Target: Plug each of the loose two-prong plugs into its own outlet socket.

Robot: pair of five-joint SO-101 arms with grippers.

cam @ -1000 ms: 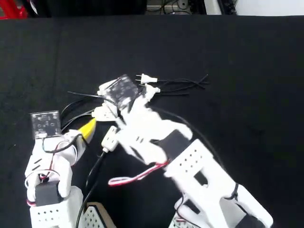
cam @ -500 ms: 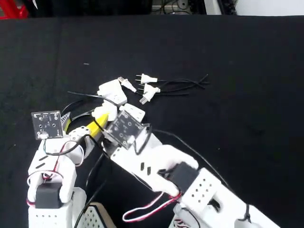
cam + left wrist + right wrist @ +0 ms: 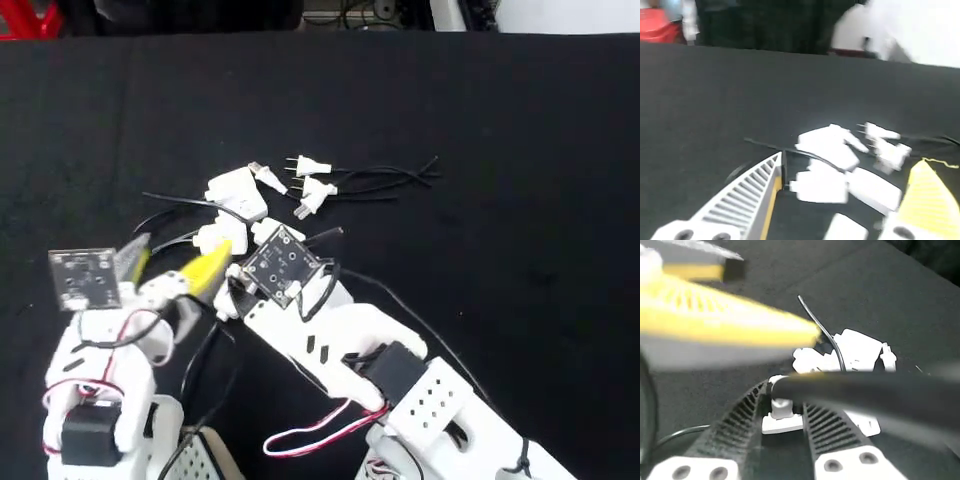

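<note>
Several white outlet sockets [image 3: 238, 190] and two-prong plugs [image 3: 308, 166] with black cords lie bunched at the table's middle; the left wrist view shows the sockets [image 3: 827, 147] and plugs [image 3: 882, 132] too. My left gripper [image 3: 190, 246] is open at the near-left side of the pile, its grey and yellow fingers spread wide [image 3: 850, 162]. My right gripper [image 3: 784, 397] hovers just beside it, mostly under its camera board [image 3: 283, 262]. Its black fingers are shut on a white corded plug [image 3: 782, 417]. A black cord crosses close in front of the right wrist view.
Black cords [image 3: 390, 178] trail to the right of the pile and loop toward the near edge between the two arms. The black table [image 3: 520, 150] is bare to the right and at the back.
My right arm has pulled back from the far sockets to the near side of the pile with its gripper still shut. My left gripper has stayed wide open.
</note>
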